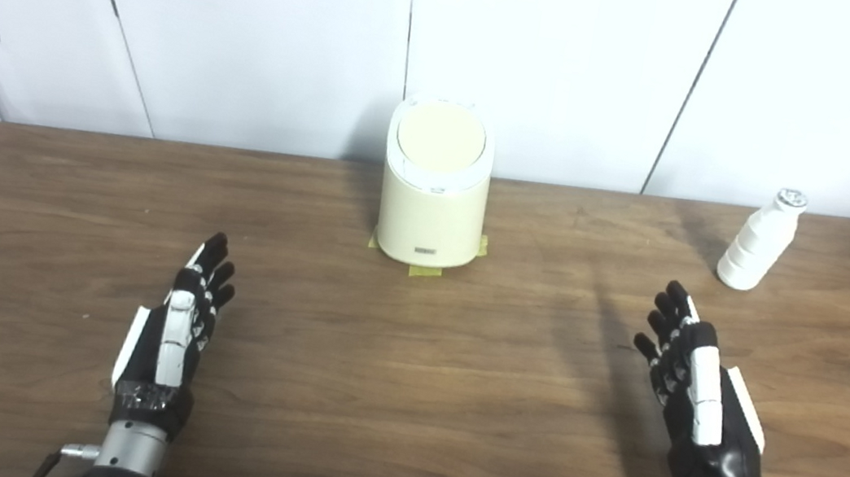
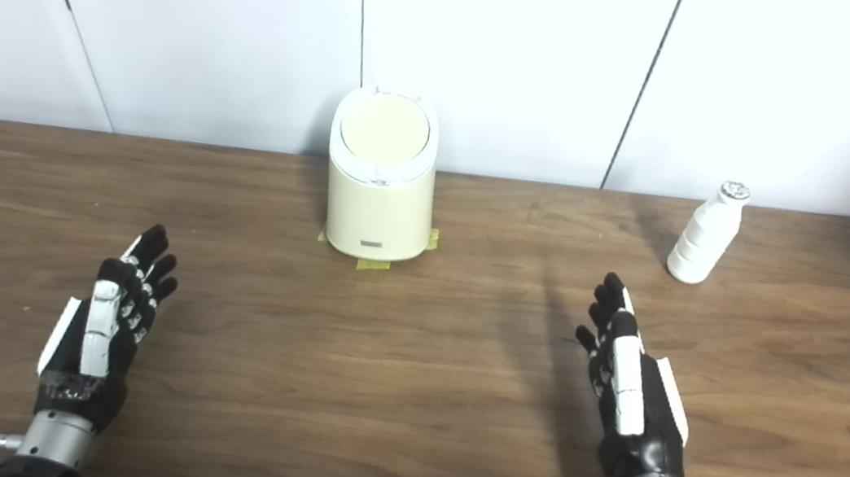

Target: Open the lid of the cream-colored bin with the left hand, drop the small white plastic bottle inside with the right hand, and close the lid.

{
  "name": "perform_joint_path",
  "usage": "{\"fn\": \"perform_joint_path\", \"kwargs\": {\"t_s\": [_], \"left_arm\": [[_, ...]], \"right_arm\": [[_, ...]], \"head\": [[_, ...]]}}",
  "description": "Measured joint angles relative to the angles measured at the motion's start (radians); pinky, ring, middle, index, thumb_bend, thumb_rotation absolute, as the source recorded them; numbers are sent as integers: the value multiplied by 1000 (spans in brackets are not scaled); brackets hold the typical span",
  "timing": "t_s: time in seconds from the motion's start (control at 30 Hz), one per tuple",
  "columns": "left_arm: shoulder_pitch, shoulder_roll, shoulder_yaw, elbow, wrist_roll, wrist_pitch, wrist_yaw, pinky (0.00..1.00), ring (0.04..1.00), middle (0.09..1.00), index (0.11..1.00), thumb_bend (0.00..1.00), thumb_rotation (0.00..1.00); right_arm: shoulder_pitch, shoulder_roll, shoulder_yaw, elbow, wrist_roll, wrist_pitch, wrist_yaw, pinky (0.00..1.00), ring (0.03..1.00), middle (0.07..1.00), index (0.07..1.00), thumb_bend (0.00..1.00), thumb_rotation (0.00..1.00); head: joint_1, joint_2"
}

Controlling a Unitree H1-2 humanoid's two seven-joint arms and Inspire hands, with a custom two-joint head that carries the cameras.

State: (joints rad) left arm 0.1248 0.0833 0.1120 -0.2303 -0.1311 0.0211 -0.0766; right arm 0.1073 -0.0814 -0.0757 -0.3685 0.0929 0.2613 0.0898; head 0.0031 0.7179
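Cream bin (image 1: 433,198) at twelve o'clock sits lid (image 1: 441,138) shut, white bottle (image 1: 760,241) untouched at two, left hand (image 1: 175,329) and right hand (image 1: 697,389) both spread and empty above the table (image 1: 404,400), everything yet undone.

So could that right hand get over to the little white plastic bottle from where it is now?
Probably yes. The right hand is open and holds nothing, and the small white plastic bottle stands upright just beyond it, slightly to its right. Only bare brown wooden table lies between them.
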Motion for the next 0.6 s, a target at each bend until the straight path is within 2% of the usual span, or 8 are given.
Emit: {"fn": "perform_joint_path", "kwargs": {"t_s": [0.1, 0.13, 0.2, 0.23, 0.27, 0.4, 0.6], "left_arm": [[0, 0, 1, 0, -2, 0, 1, 963, 968, 983, 1000, 547, 931], [0, -1, 2, 0, -7, 0, 1, 964, 971, 984, 1000, 550, 924], [0, -1, 7, -5, -27, 12, 2, 964, 973, 981, 1000, 573, 865], [0, -1, 11, -15, -34, 26, 3, 964, 974, 981, 998, 578, 834], [0, 0, 15, -29, -41, 41, 5, 956, 975, 982, 998, 595, 757], [-11, 2, 21, -92, -61, 88, 6, 926, 960, 976, 1000, 666, 633], [-50, 11, 24, -137, -62, 187, 37, 908, 940, 954, 984, 630, 511]], "right_arm": [[0, 0, 0, 0, 1, 0, 0, 940, 998, 1000, 1000, 564, 1000], [1, 0, 0, 0, 0, -1, 0, 935, 997, 1000, 1000, 566, 1000], [2, 0, 0, 1, 0, -3, -1, 941, 996, 1000, 1000, 569, 1000], [2, 0, 0, 2, 0, -3, -1, 941, 994, 1000, 1000, 568, 1000], [3, 0, 0, 4, 0, -6, 0, 939, 992, 1000, 1000, 559, 1000], [9, 1, 1, 26, -2, -32, 0, 935, 989, 997, 1000, 533, 1000], [25, 3, 0, 46, -1, -66, 1, 927, 986, 991, 1000, 557, 1000]], "head": [[0, 0], [-9, -33], [-9, -41], [-5, -51], [-2, -60], [5, -83], [9, -118]]}}
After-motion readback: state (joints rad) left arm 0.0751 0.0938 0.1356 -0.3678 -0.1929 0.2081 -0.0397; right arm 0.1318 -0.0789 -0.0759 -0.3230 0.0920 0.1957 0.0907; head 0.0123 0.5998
